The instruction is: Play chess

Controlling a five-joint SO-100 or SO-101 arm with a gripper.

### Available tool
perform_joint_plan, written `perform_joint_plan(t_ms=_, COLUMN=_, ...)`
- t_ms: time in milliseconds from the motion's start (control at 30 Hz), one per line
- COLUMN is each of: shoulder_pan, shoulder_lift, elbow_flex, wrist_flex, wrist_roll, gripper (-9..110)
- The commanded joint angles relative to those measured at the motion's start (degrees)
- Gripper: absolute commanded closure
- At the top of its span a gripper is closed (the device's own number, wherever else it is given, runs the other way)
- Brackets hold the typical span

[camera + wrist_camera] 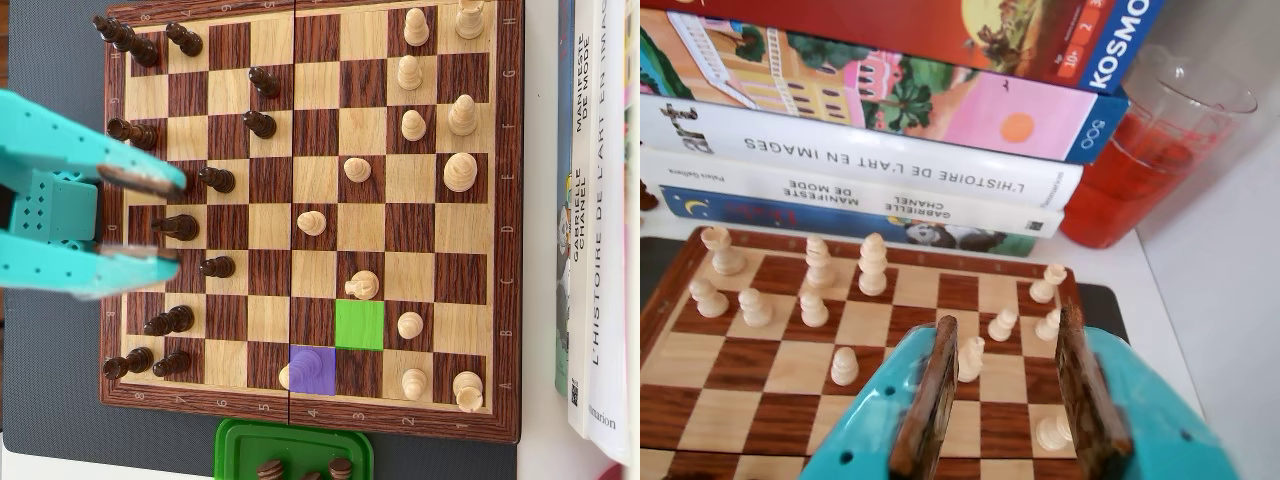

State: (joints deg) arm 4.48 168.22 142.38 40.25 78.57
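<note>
My turquoise claw (165,219) hangs released, jaws apart and empty, over the left side of the overhead view. The chessboard (310,395) fills that frame, dark-and-light wooden squares with one green square (359,324) and one purple square (312,369) near the bottom. The purple patch half covers a pale piece (286,377). Dark pieces (216,179) partly vanish beneath my fingers. The green tray (240,445) at the bottom edge is cut off.

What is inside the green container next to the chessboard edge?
In the overhead view, the green container holds at least three dark brown chess pieces, apparently captured ones. The picture's lower edge cuts the container off, so the rest of its inside cannot be seen.
</note>
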Motion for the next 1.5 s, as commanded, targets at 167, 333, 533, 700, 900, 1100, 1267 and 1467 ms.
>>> perform_joint_plan(t_ms=167, shoulder_pan=8.44, shoulder_lift=-16.52, elbow_flex=-13.18, wrist_flex=15.03, wrist_roll=-5.27, gripper=86)
perform_joint_plan(t_ms=333, shoulder_pan=11.43, shoulder_lift=-26.98, elbow_flex=-19.34, wrist_flex=20.3, wrist_roll=-9.49, gripper=86)
perform_joint_plan(t_ms=533, shoulder_pan=16.52, shoulder_lift=-35.6, elbow_flex=-29.71, wrist_flex=28.21, wrist_roll=-13.27, gripper=86)
perform_joint_plan(t_ms=700, shoulder_pan=19.42, shoulder_lift=-42.1, elbow_flex=-36.47, wrist_flex=32.17, wrist_roll=-14.59, gripper=86)
perform_joint_plan(t_ms=900, shoulder_pan=16.87, shoulder_lift=-50.36, elbow_flex=-40.78, wrist_flex=32.43, wrist_roll=-14.15, gripper=86)
perform_joint_plan(t_ms=1100, shoulder_pan=16.35, shoulder_lift=-56.95, elbow_flex=-44.47, wrist_flex=32.52, wrist_roll=-14.15, gripper=86)
perform_joint_plan(t_ms=1267, shoulder_pan=16.35, shoulder_lift=-61.52, elbow_flex=-47.37, wrist_flex=32.52, wrist_roll=-14.5, gripper=86)
perform_joint_plan(t_ms=1467, shoulder_pan=16.79, shoulder_lift=-67.5, elbow_flex=-51.33, wrist_flex=33.66, wrist_roll=-14.59, gripper=86)
